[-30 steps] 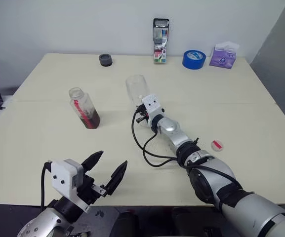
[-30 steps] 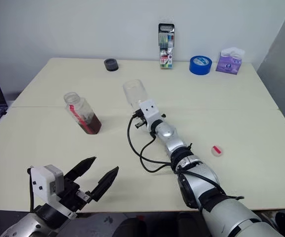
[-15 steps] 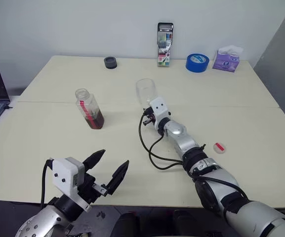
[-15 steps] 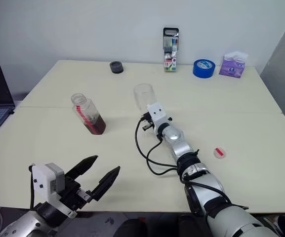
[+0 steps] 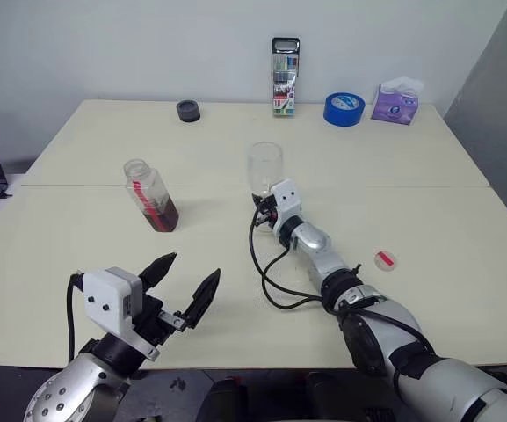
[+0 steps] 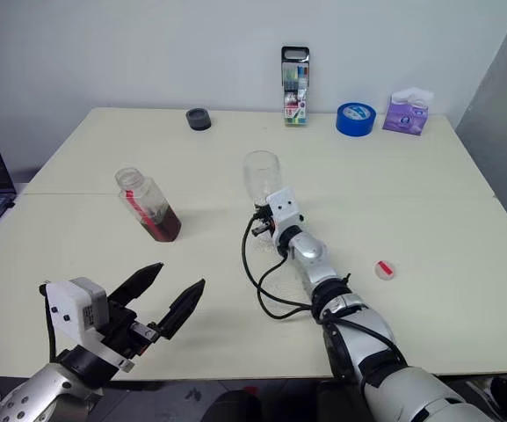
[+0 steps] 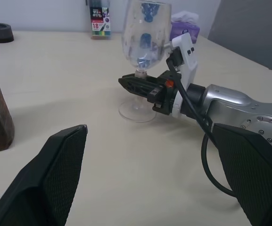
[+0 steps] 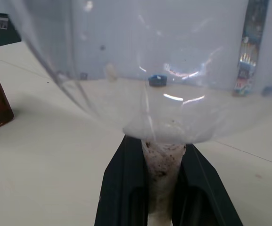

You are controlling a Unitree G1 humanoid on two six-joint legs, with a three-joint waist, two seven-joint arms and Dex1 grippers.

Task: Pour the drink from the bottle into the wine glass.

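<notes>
The right gripper was clamped on the thin stem of the wine glass, its two black fingers pressed against either side of the stem just under the bowl. The glass stood upright with its round foot on the cream table, near the table's middle. The left gripper hung over the near edge of the table, jaws spread wide and holding nothing. The bottle stood uncapped and upright, well to the left of the glass and beyond the left gripper, with the dark drink pooled at its bottom. Its red label strip carried print too small to read. A small red-and-white cap lay to the right of the right arm. Against the far wall stood a pack of markers marked "18".
</notes>
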